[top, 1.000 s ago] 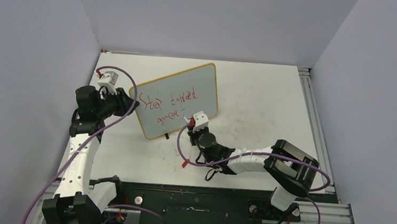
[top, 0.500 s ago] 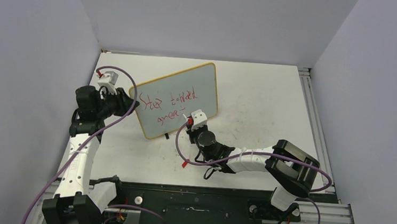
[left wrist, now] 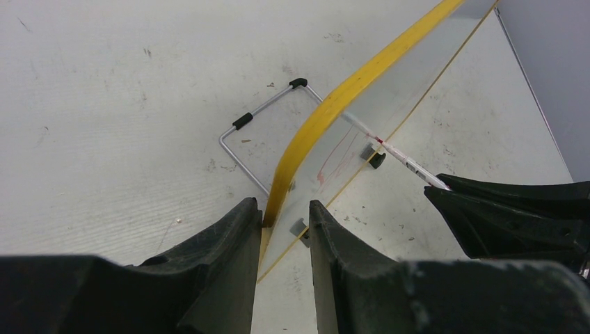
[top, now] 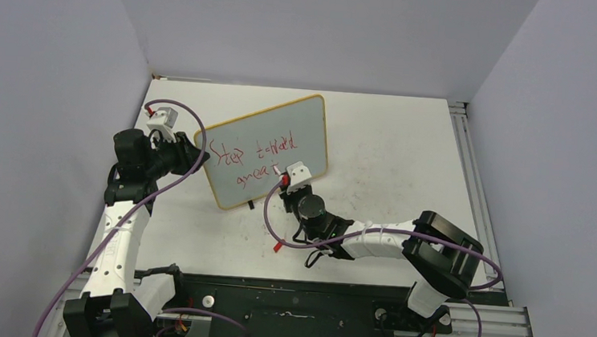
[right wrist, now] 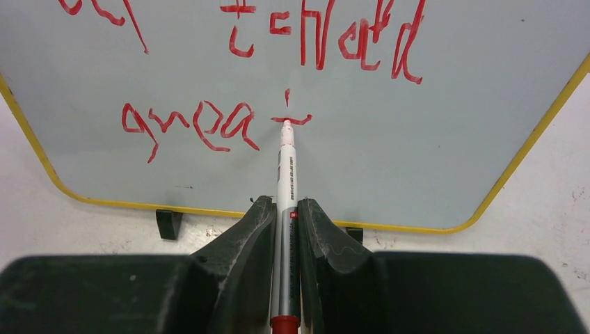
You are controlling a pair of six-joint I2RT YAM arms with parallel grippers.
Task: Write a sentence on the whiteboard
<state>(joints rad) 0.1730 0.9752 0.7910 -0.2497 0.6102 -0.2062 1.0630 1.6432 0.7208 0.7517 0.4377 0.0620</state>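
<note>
whiteboard (top: 283, 123) stands propped on the worktop (top: 393, 152), left of centre, face toward the arms, angled a bit to the right arm
sentence (top: 277, 146) is partly done: top line "Step toward" is complete, second line (right wrist: 209, 129) reads "grea" plus a half-made "t" (short upright tick, crossbar under it)
marker (right wrist: 286, 181) tip is on the board right at that crossbar, so my read is we're mid-letter
left to write, judging by the phrase: finish the "t", then "ness", call it roughly three quarters through
bare board to the right of the tip looks like enough for the remaining letters
right pincer (right wrist: 285, 209) is closed tight on the marker barrel, pen pointing straight out between the fingers
left pincer (left wrist: 286, 212) is narrowed onto the board's yellow frame (left wrist: 334, 104) at the left edge, bracing it
wire stand (left wrist: 261, 149) sits behind the board, black feet (right wrist: 169, 221) on the worktop
</note>
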